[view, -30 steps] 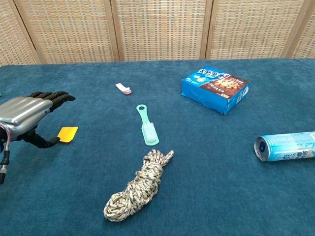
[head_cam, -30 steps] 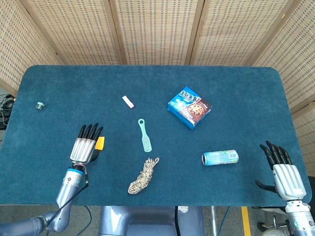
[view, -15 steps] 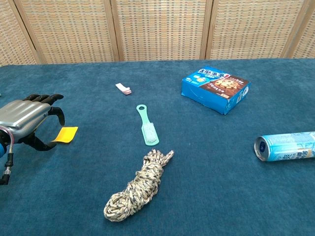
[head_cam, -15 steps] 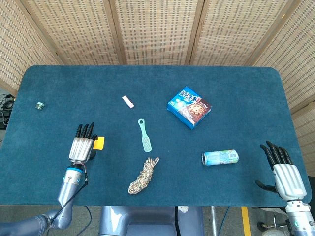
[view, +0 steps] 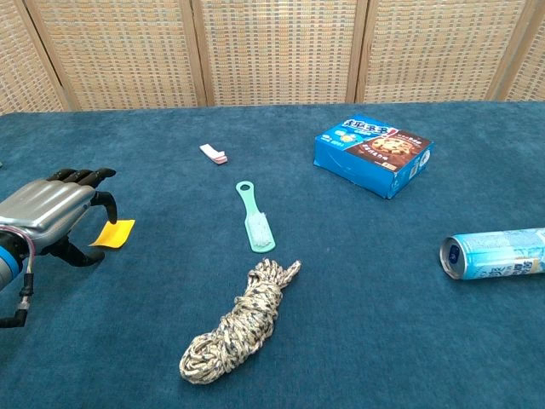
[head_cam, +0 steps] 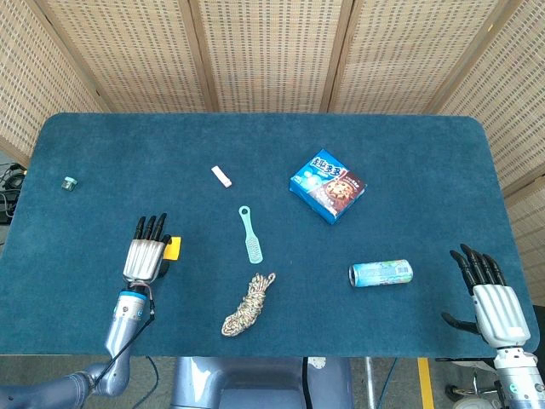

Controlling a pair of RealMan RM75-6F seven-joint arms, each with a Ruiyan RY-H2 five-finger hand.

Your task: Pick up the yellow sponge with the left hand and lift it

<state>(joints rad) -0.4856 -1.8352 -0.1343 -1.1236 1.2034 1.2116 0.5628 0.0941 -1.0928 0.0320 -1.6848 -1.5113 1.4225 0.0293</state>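
**Left hand poised beside the yellow sponge, grasp not yet made**

The yellow sponge (view: pixel 114 233) lies flat on the blue worktop (head_cam: pixel 409 170), toward the robot's left and well apart from the green brush (view: pixel 254 221) and the coil of rope (view: pixel 237 323). The left hand (view: pixel 53 215) sits low just beside it, index finger bent down at its far edge and thumb reaching under from the front. From the chest view the sponge looks flat on the cloth and not pinched, so the hand reads as holding nothing, fingers parted around the piece. Whether a fingertip already touches the sponge cannot be told.

The sponge appears thin, small and light, probably soft and compressible. It should take little force to lift, but its low profile gives the fingers little to catch, and the felt-like cloth may let it slide away under a sideways push. The best hold is likely across its two opposite edges, thumb on the near side and fingers on the far side, closing gently so it does not fold or squirt out.

The right hand (head_cam: pixel 494 302) hovers over the right side of the worktop, empty with fingers spread, near the drink can (head_cam: pixel 381 273)
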